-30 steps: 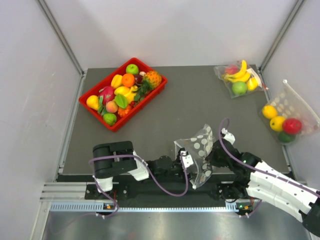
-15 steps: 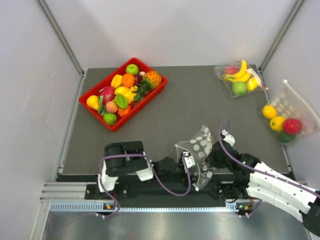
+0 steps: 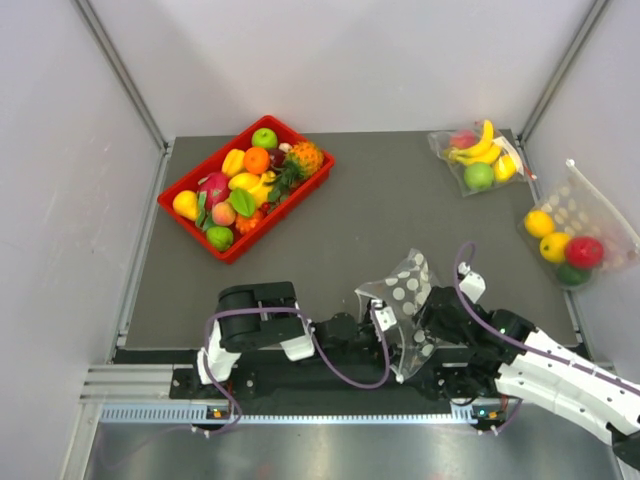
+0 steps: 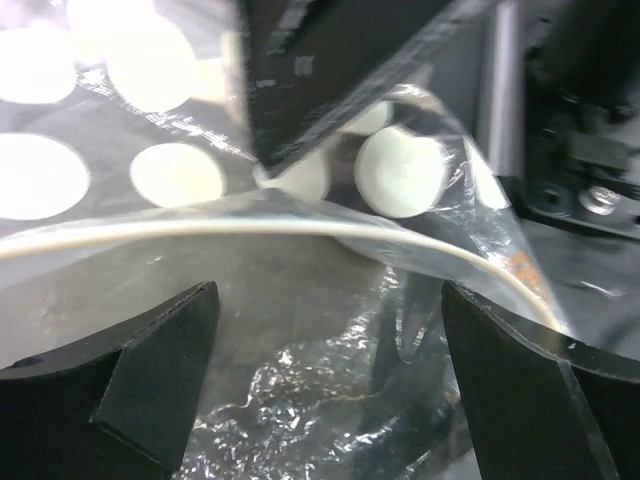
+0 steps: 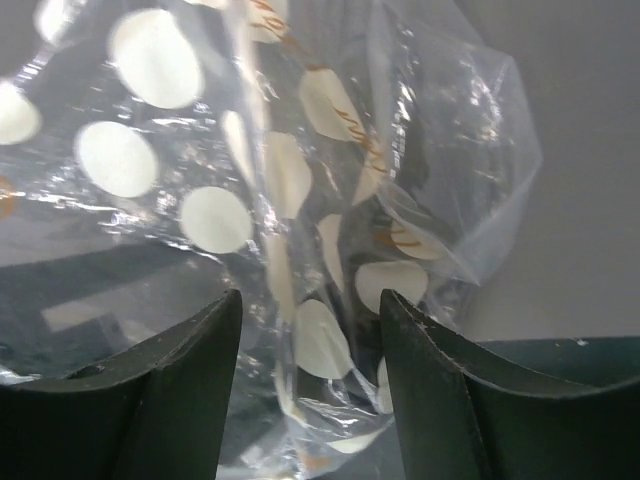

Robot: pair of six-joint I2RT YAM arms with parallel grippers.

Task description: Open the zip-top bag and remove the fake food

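The zip-top bag [image 3: 405, 290], clear with pale round dots, stands crumpled at the table's near edge between my two grippers. No fruit shows inside it. My left gripper [image 3: 377, 320] is open at the bag's left side. In the left wrist view the bag's white zip strip [image 4: 200, 228] arches above the open left gripper [image 4: 325, 340], with clear film between the fingers. My right gripper [image 3: 425, 318] is at the bag's right; its wrist view shows dotted folds of the bag [image 5: 300, 200] hanging loose in the open right gripper [image 5: 310, 330]. Fake food lies in the red bin [image 3: 305, 190], among it a peach [image 3: 223, 212], an orange [image 3: 256, 160] and a green fruit [image 3: 219, 237].
A clear bag of bananas and a green apple [image 3: 475, 160] lies at the back right corner. A bigger dotted bag of yellow and red fruit [image 3: 570, 235] sits at the right edge. The table's near edge and metal rail [image 3: 300, 400] run just below the arms.
My right gripper has opened and let go of the bag. The left gripper spread slightly wider, and the left arm's elbow shifted right. The bag settled a little to the right.
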